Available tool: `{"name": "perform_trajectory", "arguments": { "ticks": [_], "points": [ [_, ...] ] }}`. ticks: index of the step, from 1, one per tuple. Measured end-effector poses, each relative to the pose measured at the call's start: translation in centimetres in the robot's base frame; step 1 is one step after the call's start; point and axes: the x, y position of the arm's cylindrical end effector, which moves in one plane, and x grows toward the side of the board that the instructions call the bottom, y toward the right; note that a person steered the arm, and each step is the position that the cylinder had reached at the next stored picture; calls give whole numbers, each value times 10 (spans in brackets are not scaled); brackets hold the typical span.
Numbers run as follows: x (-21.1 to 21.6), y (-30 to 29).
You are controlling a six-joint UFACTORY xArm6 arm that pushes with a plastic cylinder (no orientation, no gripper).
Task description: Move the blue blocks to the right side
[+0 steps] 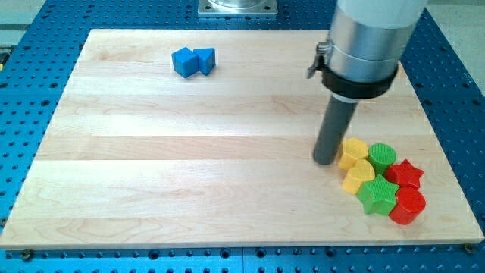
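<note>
At lower right of the frame, crowding together: red cylinder [408, 206], green star [377, 196], red star [404, 174], yellow heart [359, 177], green cylinder [382, 156], yellow hexagonal block [353, 152]. Just left of these, resting on the wooden board [189, 167]: my tip [326, 161], a bare rod, no fingers to spread or press. At upper left, touching: blue cube [183, 61], blue triangular block [205, 59], both awaiting moving right; nothing done yet. No containers showing.

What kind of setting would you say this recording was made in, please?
Most likely a robotics lab bench. A pale wooden board lies on a blue perforated metal table, small blue blocks and other moulded plastic blocks sit on it, and my tip rests beside the yellow, green and red cluster.
</note>
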Motion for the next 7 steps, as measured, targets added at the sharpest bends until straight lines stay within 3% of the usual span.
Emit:
{"name": "perform_trajectory", "arguments": {
  "ticks": [2, 4, 5, 6, 7],
  "points": [
    [-26, -185],
    [-168, -243],
    [-196, -254],
    [-199, -217],
    [-220, -216]
  ]
}}
